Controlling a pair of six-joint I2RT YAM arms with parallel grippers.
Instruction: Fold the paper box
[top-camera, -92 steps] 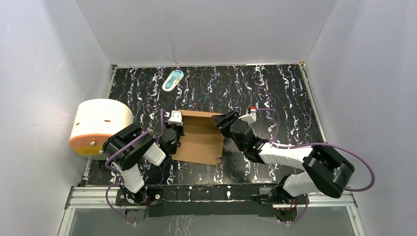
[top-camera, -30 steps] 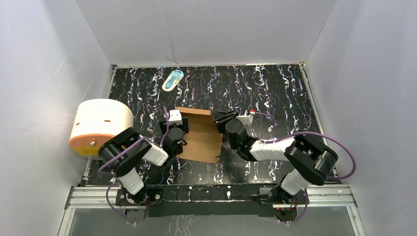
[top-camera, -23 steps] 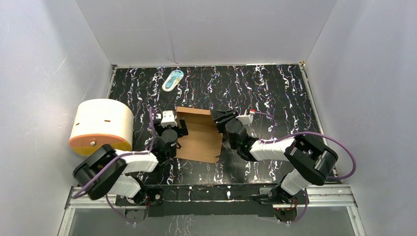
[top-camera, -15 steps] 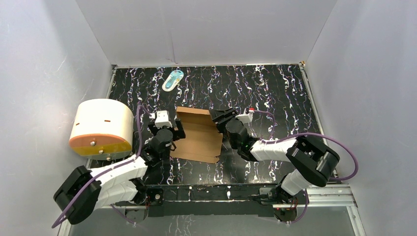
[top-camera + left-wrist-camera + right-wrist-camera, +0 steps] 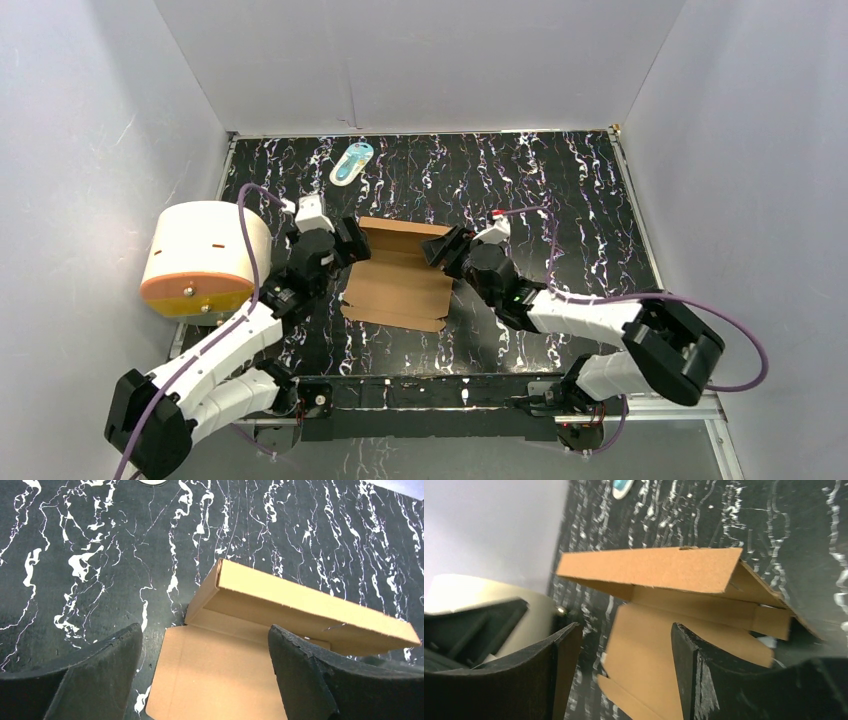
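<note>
The paper box (image 5: 400, 285) lies in the middle of the table as a brown cardboard sheet. Its far flap (image 5: 310, 605) is folded up and leans over the base. My left gripper (image 5: 348, 245) hovers at the box's left far corner, open, and the cardboard (image 5: 215, 675) shows below, between its fingers (image 5: 75, 675). My right gripper (image 5: 441, 250) is at the right far corner, also open. In the right wrist view the raised flap (image 5: 664, 570) stands ahead of the right gripper (image 5: 624, 670), apart from it. Neither gripper holds anything.
A white-and-orange cylinder (image 5: 205, 258) lies on its side at the table's left edge, close to my left arm. A small teal-white packet (image 5: 351, 162) sits near the back wall. White walls enclose the black marbled table (image 5: 560, 190) on three sides.
Both grippers have opened and let go of the box. My left arm stretched out and swung its wrist up and left. The right gripper stayed about where it was.
</note>
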